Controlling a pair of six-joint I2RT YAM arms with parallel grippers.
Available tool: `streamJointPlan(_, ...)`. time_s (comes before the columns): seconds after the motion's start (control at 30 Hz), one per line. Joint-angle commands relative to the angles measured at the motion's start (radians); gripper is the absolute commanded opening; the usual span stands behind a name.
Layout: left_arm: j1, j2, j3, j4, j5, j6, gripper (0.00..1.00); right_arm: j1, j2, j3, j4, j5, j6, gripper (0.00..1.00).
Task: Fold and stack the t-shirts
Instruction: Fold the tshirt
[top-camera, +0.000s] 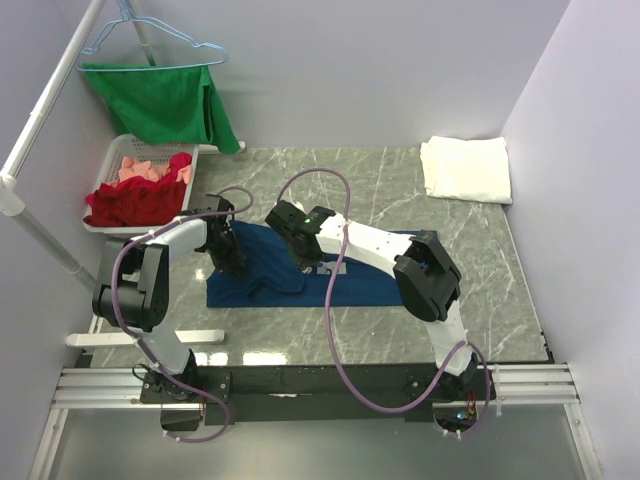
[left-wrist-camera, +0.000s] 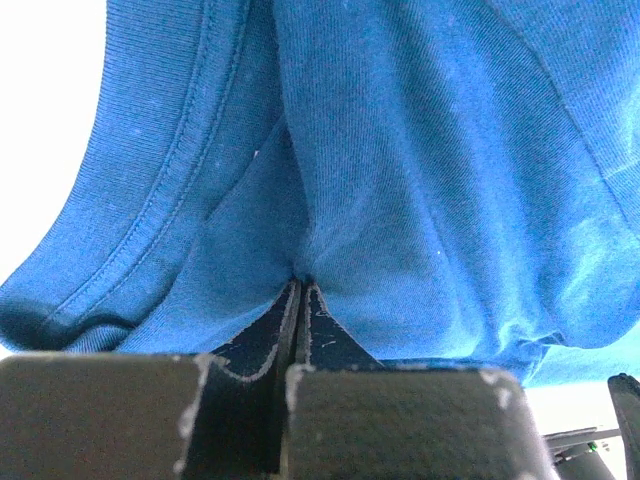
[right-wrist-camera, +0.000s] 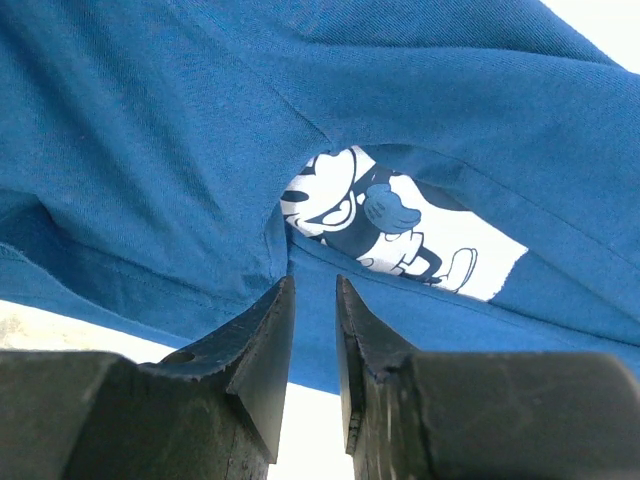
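The navy t-shirt (top-camera: 365, 280) lies partly folded across the middle of the table. Its white cartoon-mouse print (right-wrist-camera: 400, 225) shows through a gap in the folds. My left gripper (top-camera: 232, 262) is at the shirt's left end, shut on a pinch of navy fabric (left-wrist-camera: 380, 180); in the left wrist view the left gripper (left-wrist-camera: 300, 283) has its jaws together. My right gripper (top-camera: 305, 262) is over the shirt's middle. In the right wrist view the right gripper (right-wrist-camera: 313, 282) has a narrow gap between the jaws, tips at the fabric, nothing held. The white t-shirt (top-camera: 465, 168) lies folded at the far right.
A white basket (top-camera: 108, 178) of red and pink clothes stands at the far left. A green cloth (top-camera: 165, 100) hangs on a hanger above it. A white pipe rack (top-camera: 40, 130) runs along the left. Walls close in on the table's back and right.
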Motion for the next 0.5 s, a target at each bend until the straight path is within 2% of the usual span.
streamJointPlan(0.0, -0.008, -0.029, -0.004, -0.016, -0.045, -0.008, 0.01, -0.001, -0.032, -0.006, 0.005, 0.019, 0.002, 0.30)
streamJointPlan(0.47, -0.008, -0.161, 0.050, -0.139, -0.136, -0.022, 0.01, -0.001, -0.029, -0.016, 0.016, 0.004, 0.005, 0.30)
